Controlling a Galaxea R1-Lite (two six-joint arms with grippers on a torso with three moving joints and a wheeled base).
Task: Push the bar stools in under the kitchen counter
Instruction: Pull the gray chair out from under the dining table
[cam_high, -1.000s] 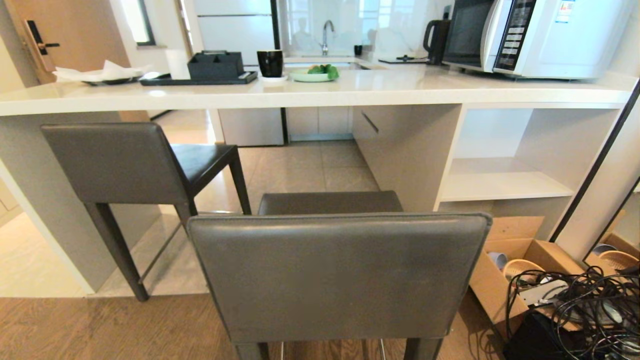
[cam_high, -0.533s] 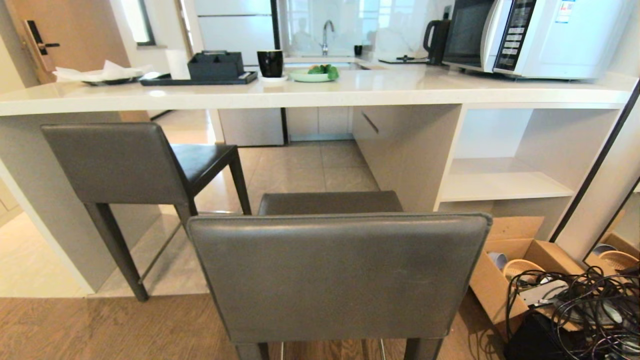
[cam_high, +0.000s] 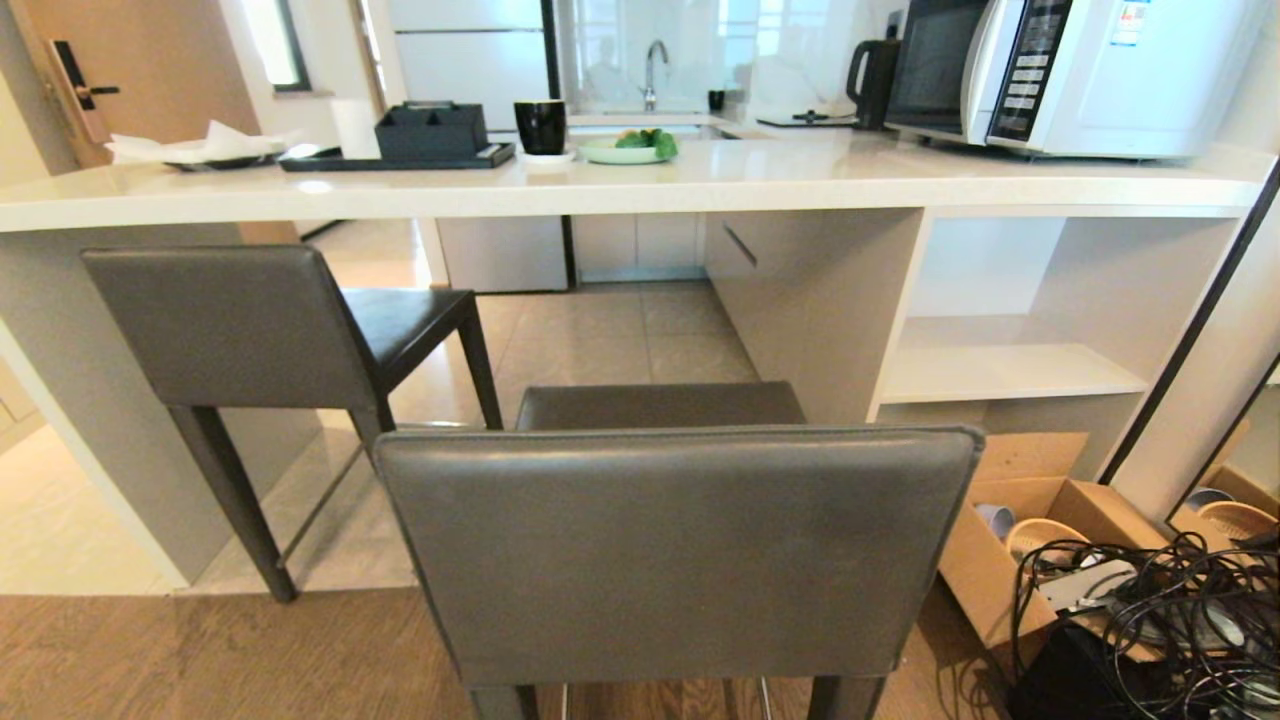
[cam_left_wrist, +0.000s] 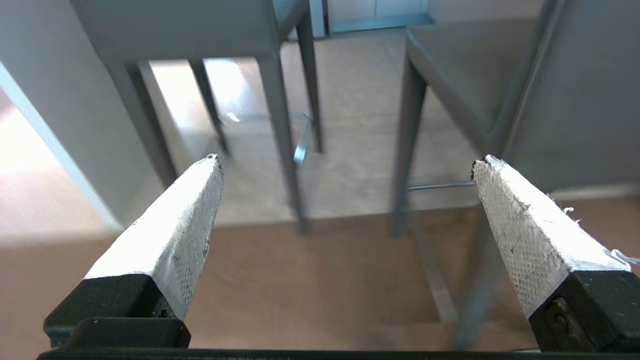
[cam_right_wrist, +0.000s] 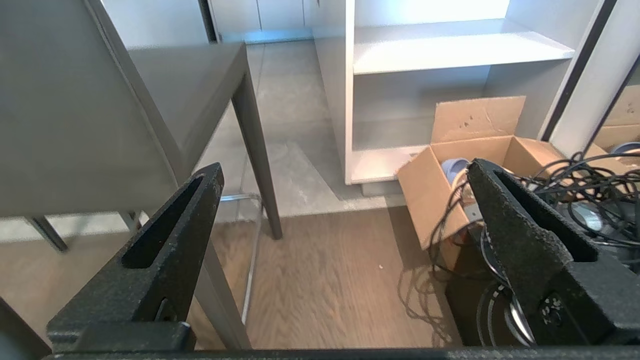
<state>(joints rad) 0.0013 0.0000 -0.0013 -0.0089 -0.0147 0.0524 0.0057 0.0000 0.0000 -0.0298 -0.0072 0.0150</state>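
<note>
Two grey leather bar stools stand before the white kitchen counter. The near bar stool is right in front of me, its backrest facing me and its seat short of the counter. The far bar stool stands at the left, angled, its seat partly under the slab. Neither arm shows in the head view. My left gripper is open, low, left of the near stool. My right gripper is open, low, right of that stool. Both hold nothing.
An open cardboard box and a tangle of black cables lie on the floor at the right, below the white open shelving. On the counter are a microwave, a black mug, a green plate and a black tray.
</note>
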